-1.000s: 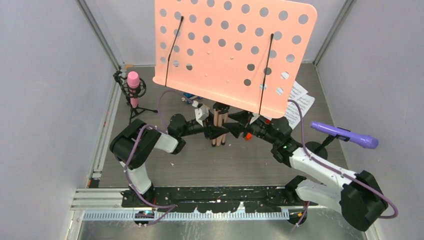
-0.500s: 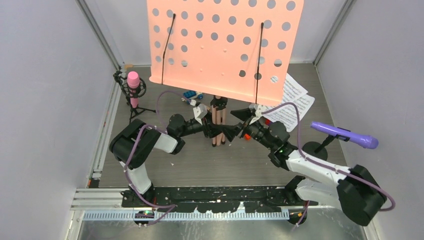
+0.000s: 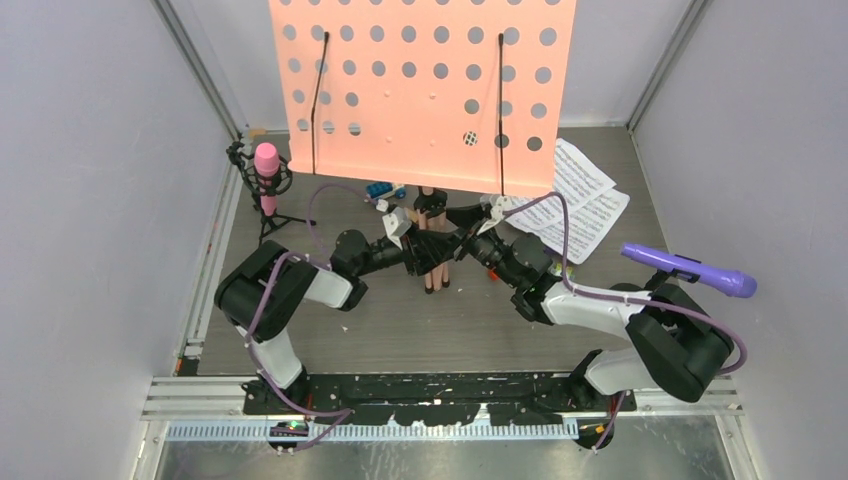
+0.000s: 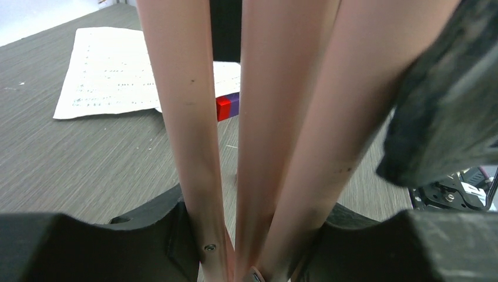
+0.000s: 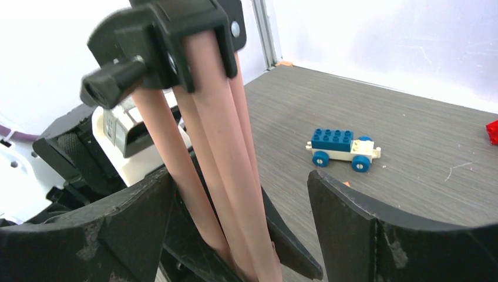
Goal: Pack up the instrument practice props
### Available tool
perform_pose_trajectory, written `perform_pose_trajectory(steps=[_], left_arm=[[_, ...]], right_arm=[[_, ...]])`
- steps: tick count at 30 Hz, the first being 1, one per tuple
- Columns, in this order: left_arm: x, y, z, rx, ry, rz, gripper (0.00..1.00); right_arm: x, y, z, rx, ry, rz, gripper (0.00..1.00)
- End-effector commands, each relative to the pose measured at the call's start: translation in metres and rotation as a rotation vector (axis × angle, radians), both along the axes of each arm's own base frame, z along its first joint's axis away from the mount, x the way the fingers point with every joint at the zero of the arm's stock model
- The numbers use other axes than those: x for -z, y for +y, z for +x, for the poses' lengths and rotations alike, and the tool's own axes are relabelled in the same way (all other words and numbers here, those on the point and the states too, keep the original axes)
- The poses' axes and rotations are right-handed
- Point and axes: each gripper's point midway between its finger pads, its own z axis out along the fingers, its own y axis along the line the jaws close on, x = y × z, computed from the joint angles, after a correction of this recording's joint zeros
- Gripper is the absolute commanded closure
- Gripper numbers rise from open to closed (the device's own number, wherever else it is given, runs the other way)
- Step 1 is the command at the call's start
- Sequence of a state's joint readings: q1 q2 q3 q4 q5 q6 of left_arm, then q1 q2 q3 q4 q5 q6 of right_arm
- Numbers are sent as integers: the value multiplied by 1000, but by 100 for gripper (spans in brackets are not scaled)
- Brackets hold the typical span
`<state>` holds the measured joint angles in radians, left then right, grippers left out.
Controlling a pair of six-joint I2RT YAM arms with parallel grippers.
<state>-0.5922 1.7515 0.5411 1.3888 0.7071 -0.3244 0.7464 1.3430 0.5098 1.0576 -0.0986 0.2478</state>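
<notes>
While the left gripper (image 3: 424,252) clamps the three tripod legs (image 3: 437,276) mid-table, the right gripper (image 3: 459,243), spread wide, has swung in beside them. The one music rack (image 3: 420,90) has shifted left. Two microphones (image 3: 266,165) stand at the side edges.

The music rack (image 3: 400,160) runs off the upper edge of the overhead view, and its panel covers the left edge of the sheet-music pages (image 3: 590,205). In the left wrist view the tripod legs (image 4: 264,117) are cut off top and bottom and half hide a red block (image 4: 223,108). A blurred dark mass (image 4: 446,100) at right cannot be identified. In the right wrist view a red piece (image 5: 492,132) is clipped by the right edge.
</notes>
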Motion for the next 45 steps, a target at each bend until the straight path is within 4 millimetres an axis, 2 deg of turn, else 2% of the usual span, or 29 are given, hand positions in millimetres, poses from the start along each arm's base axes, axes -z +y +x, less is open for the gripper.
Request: perform_pose_trajectory(steps=[1, 7, 13, 17, 20, 22, 23, 28, 30, 36, 41, 45], left_arm=[[-5, -3, -23, 81, -10, 14, 100], [-5, -4, -28, 89, -26, 54, 100], [-10, 0, -34, 82, -38, 72, 100], [-8, 3, -38, 80, -27, 86, 100], [-8, 8, -44, 70, -14, 91, 100], [-10, 13, -47, 53, -3, 95, 100], [-12, 16, -49, 42, 6, 96, 100], [-25, 32, -59, -21, 42, 112, 100], [-25, 40, -63, -50, 61, 136, 100], [-19, 66, -56, -205, 101, 214, 100], [-16, 70, -48, -251, 108, 224, 100], [-14, 64, -38, -262, 130, 239, 100]], right_arm=[[-57, -3, 13, 56, -113, 121, 13], [-53, 10, 20, 62, -122, 43, 12], [-26, 15, 38, 108, -101, -57, 28], [-18, 16, 45, 131, -79, -68, 50], [-19, 19, 47, 129, -57, -73, 72], [-20, 26, 45, 87, -42, -89, 94], [-21, 30, 44, 66, -34, -99, 99], [-27, 34, 51, 81, 42, -54, 99], [-28, 23, 60, 157, 71, -10, 99], [-11, 9, 75, 277, 163, 46, 99], [-3, 8, 82, 311, 199, 74, 99], [6, 4, 90, 369, 233, 52, 99]])
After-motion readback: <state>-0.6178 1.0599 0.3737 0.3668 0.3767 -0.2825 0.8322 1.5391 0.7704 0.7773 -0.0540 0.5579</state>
